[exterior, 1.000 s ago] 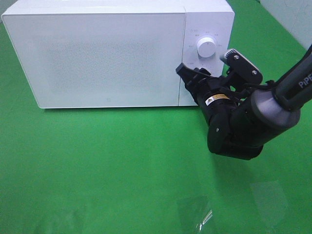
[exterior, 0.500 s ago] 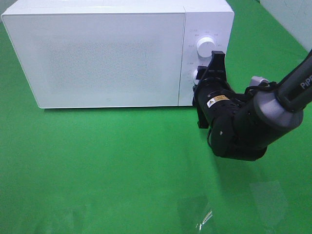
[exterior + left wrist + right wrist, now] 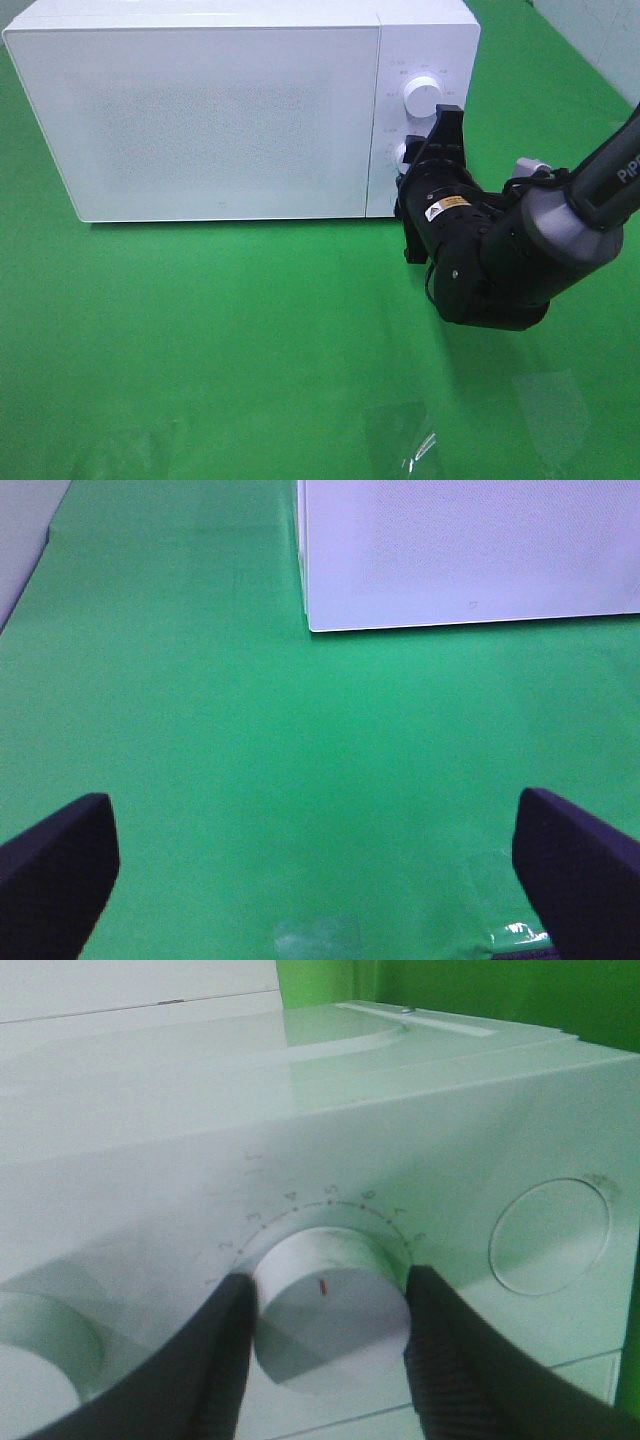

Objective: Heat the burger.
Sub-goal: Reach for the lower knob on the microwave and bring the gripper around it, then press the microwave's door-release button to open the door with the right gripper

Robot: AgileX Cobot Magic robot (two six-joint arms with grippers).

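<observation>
The burger is out of view; the white microwave [image 3: 210,110] stands with its door shut. My right gripper [image 3: 412,158] is at the control panel, shut on the lower dial [image 3: 325,1305], with one finger [image 3: 215,1360] pressed on each side of it. The dial's red mark points toward the 5 on the printed scale. The upper dial [image 3: 421,96] is untouched. In the left wrist view my left gripper [image 3: 315,875] hangs open over bare green cloth, with nothing between its fingers, in front of the microwave's [image 3: 460,550] near corner.
Green cloth [image 3: 220,340] covers the table in front of the microwave. A round recess [image 3: 548,1237] sits in the panel beside the held dial. A shiny transparent patch [image 3: 405,445] lies on the cloth near the front edge.
The right wrist rolled about a quarter turn at the lower dial during the first half second. It has stayed still since. The left gripper shows no change.
</observation>
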